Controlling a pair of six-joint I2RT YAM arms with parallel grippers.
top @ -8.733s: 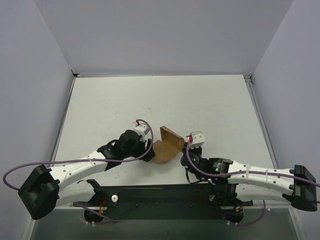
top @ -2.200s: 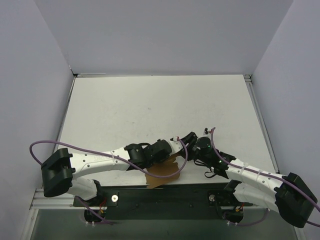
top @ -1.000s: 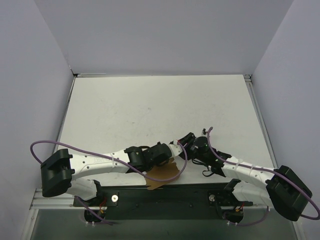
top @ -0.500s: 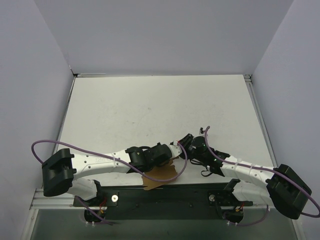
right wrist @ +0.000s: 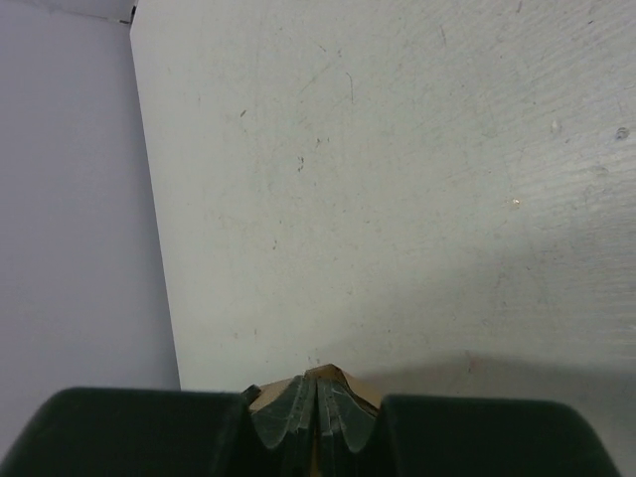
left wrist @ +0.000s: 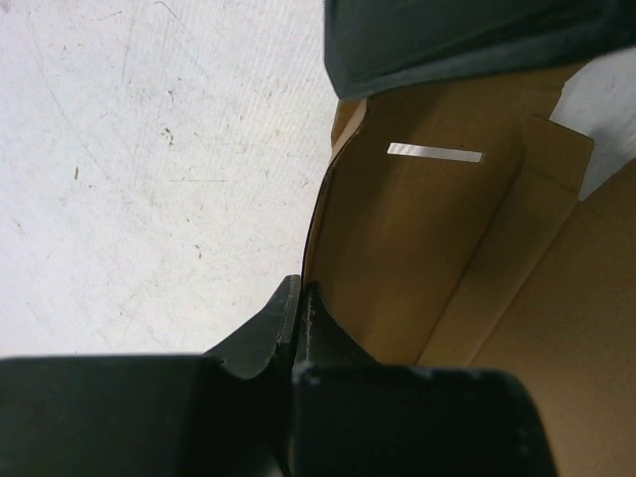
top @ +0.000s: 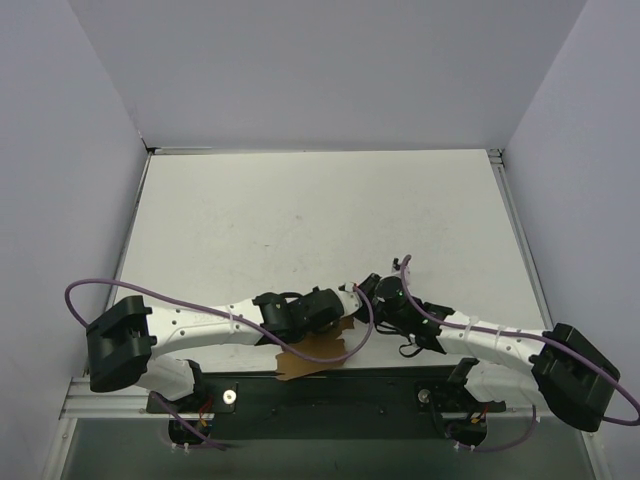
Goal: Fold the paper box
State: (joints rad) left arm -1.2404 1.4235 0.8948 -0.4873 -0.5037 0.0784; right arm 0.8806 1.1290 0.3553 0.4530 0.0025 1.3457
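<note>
Right at the near edge, between the two arm bases, the paper box [top: 318,350] lies as a partly folded brown sheet. Its lowest corner hangs over the black base plate [top: 400,385] while the rest sits on the white counter [top: 300,200]. The left arm reaches in low from the left, and the left hand [top: 345,298] comes down on the upper right part of the cardboard. In its own wrist view the left hand [left wrist: 301,298] has its two dark fingers pressed together on the thin edge of an upright panel. The brown inside of the box [left wrist: 437,258] opens to the right of that, creased into several faces, with a small pale strip [left wrist: 434,152] high on one of them. The right arm comes in from the other side, and the right hand [top: 370,290] meets the left one just beside it at the same end of the box. From the right wrist, the right hand [right wrist: 316,402] is pinched tight, with a sliver of brown cardboard [right wrist: 328,376] poking out at the tips. Beyond the hands the counter runs back, scuffed and speckled, to the pale lilac walls [top: 330,70].
</note>
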